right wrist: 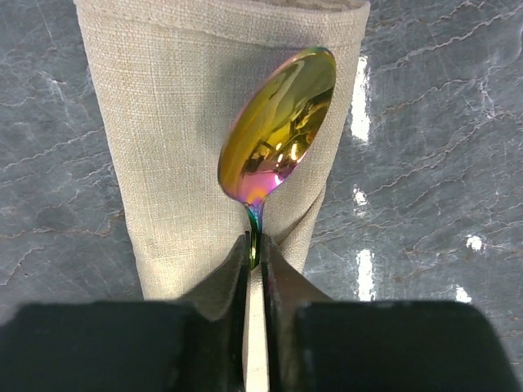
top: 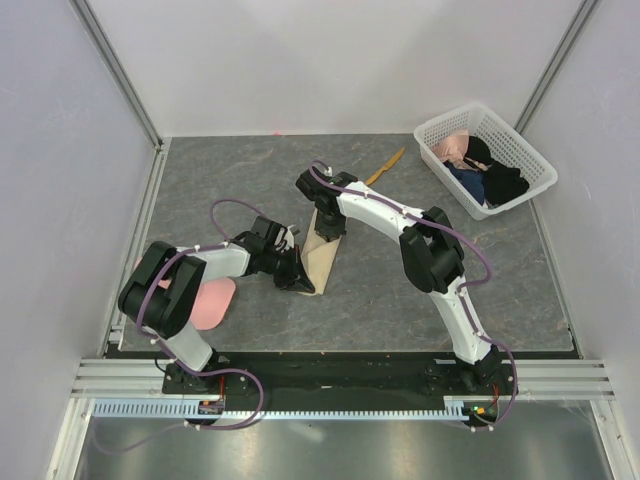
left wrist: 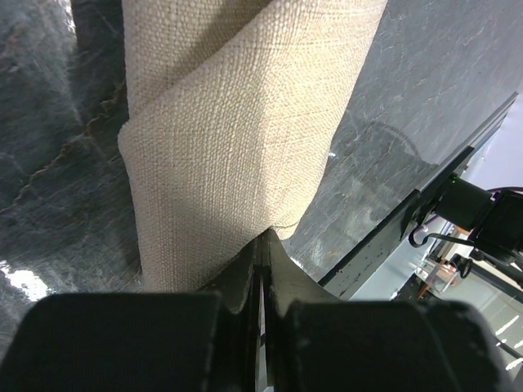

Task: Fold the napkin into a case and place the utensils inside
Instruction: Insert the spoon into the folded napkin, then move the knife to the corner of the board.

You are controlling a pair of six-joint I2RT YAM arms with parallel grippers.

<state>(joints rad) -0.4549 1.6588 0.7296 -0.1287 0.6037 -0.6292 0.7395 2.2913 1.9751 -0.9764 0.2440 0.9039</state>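
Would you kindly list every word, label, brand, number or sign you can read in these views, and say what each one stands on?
There are none: no readable text shows in any of the three views.
The napkin, the spoon, the knife and the white basket carry no visible print, label or sign.

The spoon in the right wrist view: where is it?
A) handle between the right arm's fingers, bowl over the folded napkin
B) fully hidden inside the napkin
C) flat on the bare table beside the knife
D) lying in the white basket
A: the thin handle of the spoon runs in between the right fingers, and its shiny bowl shows in full over the beige napkin.
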